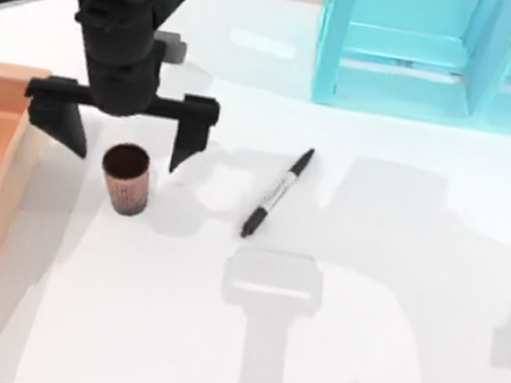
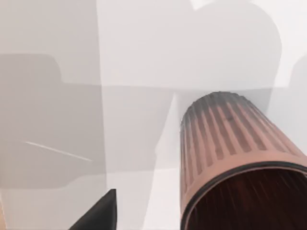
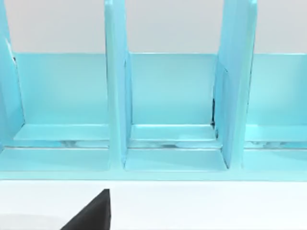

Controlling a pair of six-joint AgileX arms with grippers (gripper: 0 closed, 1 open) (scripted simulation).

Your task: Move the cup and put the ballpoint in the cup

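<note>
Left gripper [image 1: 127, 140]: held wide open above the table's left part, one finger to each side of the cup.
Cup [image 1: 125, 178]: stood upright at 6 o'clock from the gripper's centre, between the fingertips, untouched.
Ballpoint [image 1: 277, 193]: laid flat at 3 o'clock from the cup, long axis running 1 to 7 o'clock.
Nearer arm: the left.
Right gripper [image 3: 91, 213]: faced toward the blue shelf [image 3: 168, 110]; finger spread cannot be told.

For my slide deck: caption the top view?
Left gripper open above upright cup; ballpoint lies on table to its right.
</note>
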